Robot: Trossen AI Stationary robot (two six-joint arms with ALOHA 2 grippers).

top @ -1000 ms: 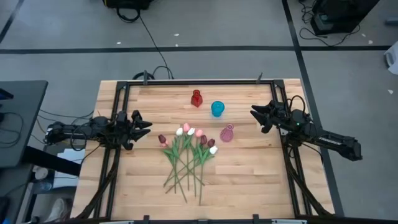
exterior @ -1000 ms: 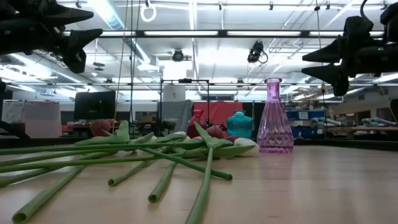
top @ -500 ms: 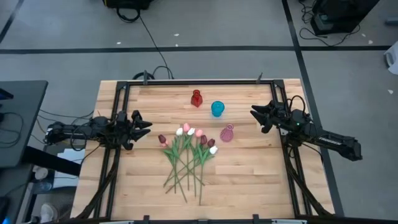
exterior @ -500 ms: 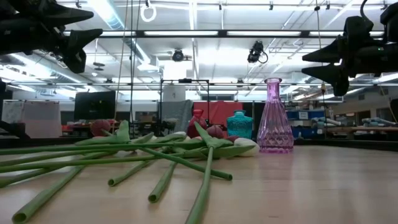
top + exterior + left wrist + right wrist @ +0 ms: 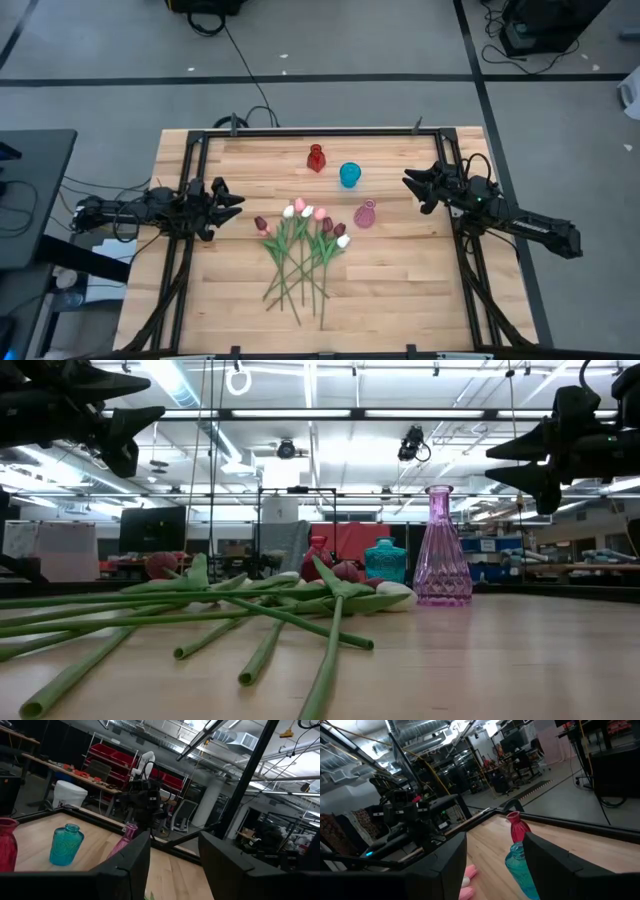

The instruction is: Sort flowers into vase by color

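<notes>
Several artificial tulips (image 5: 303, 245) with long green stems lie in a loose bunch mid-table, their white, pink and maroon heads toward the far edge. They also show in the low view (image 5: 230, 610). A red vase and a teal vase stand upright beyond them, and a pink vase just right of the flower heads. My left gripper (image 5: 236, 201) hovers open at the table's left, above the wood and left of the flower heads. My right gripper (image 5: 409, 183) hovers open at the right, right of the teal vase. Both are empty.
A black metal frame (image 5: 300, 131) runs around the tabletop's edges. Bare wood lies at the near left and near right of the flower bunch. The pink vase (image 5: 441, 550) stands closest to the flower heads.
</notes>
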